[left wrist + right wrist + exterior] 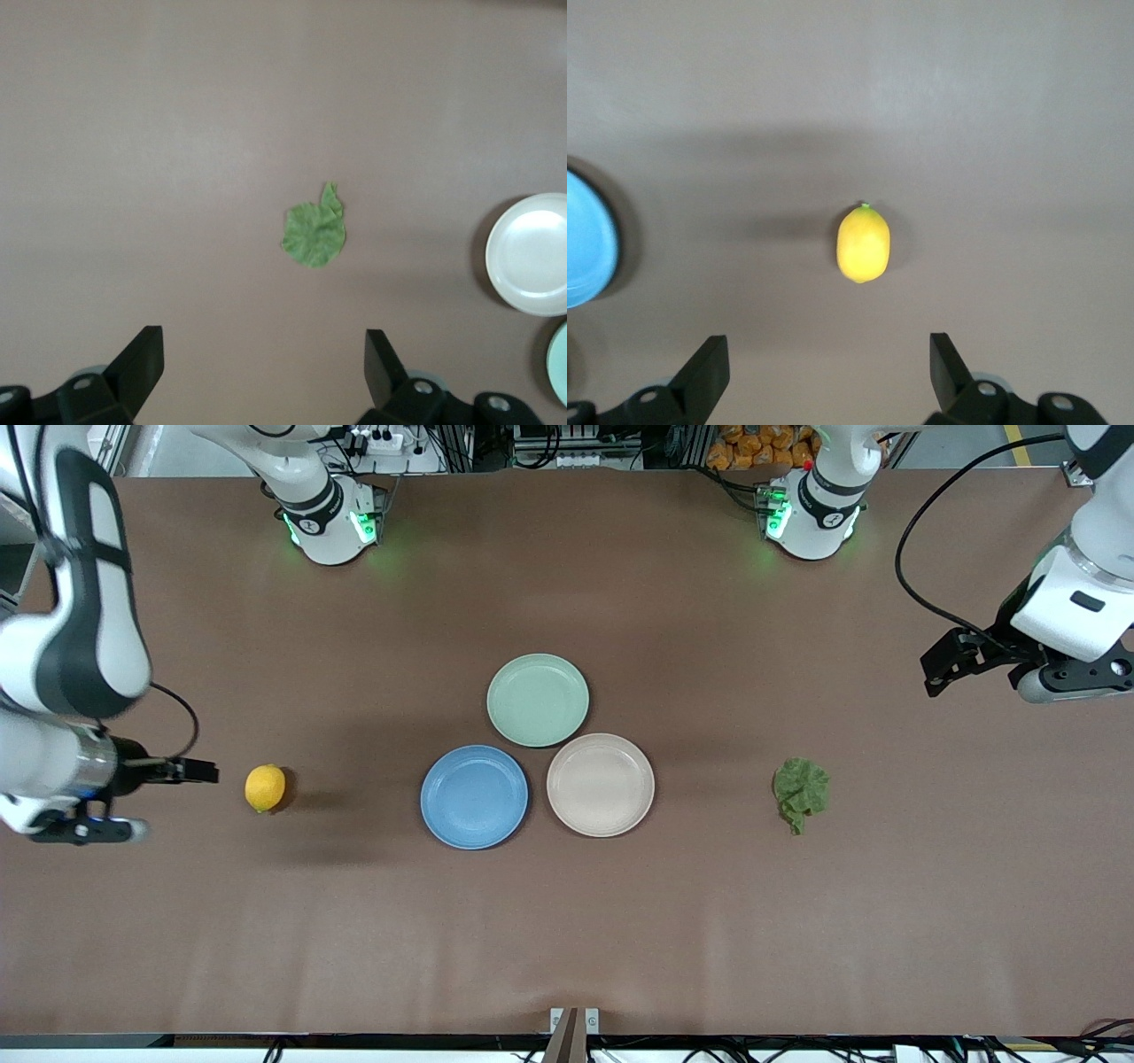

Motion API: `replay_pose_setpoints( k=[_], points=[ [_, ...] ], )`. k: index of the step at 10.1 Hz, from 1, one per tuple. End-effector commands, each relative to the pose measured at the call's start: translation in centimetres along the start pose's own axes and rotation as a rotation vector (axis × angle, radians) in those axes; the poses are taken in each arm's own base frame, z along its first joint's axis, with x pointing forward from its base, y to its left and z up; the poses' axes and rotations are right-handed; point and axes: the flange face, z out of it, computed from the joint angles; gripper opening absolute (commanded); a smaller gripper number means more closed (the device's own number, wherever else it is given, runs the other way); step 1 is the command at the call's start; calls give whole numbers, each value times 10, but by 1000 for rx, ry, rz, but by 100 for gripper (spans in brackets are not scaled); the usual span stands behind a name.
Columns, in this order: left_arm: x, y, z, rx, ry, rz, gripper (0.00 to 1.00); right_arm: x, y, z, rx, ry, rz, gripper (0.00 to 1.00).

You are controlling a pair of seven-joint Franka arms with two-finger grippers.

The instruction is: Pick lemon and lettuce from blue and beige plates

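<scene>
Though the task pairs them with plates, both the lemon (pixel 265 787) and the lettuce (pixel 802 792) lie on the bare brown table (pixel 567 939), each well apart from the plates. The lemon is a small yellow oval with a tiny green tip, lying toward the right arm's end of the table from the blue plate (pixel 474 796). The lettuce is a crumpled green leaf with a short stem end, lying toward the left arm's end from the beige plate (pixel 601 785). The two plates sit just beside each other, almost touching. A pale mint-green plate (pixel 538 699) sits just beside both, farther from the front camera, so the three form a tight cluster. No plate carries anything.

The right gripper (pixel 202 771) hangs over the table just beside the lemon, away from the blue plate, its fingers spread apart and holding nothing. The left gripper (pixel 941 670) hangs over the table's left-arm end, well apart from the lettuce, fingers likewise spread and holding nothing.

The right wrist view shows the lemon (pixel 863 243) between the spread fingers (pixel 709 367), with the blue plate's edge (pixel 589 239) at the frame's side. The left wrist view shows the lettuce's (pixel 315 231) wrinkles and stem more plainly than the front view, plus part of the beige plate (pixel 529 254). Nothing lies between either gripper and its nearby item.
</scene>
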Motion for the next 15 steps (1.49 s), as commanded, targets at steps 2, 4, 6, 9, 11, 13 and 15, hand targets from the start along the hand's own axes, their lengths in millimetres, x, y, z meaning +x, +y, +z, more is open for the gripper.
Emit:
replay_pose_setpoints(
  k=[2,4,6,9,11,13,15],
  points=[
    [-19,-10,-4,-14,-33,16,100,-75,-8,-109,13,59,-13,100],
    [-25,-12,-18,-14,-9,19,100,-99,-23,-129,16,7,112,100],
    [-22,-13,-18,-3,-3,21,100,-105,-34,-135,12,8,148,100],
    [-21,-11,-20,-3,3,24,100,-100,-38,-133,15,32,142,100],
    [-20,-11,-19,-5,1,24,100,-99,-38,-131,15,41,138,100],
    [-18,-12,-16,-4,-7,23,100,-100,-39,-129,15,49,108,100],
    [-17,-11,-14,-4,-10,26,100,-100,-38,-129,15,62,83,100]
  ],
)
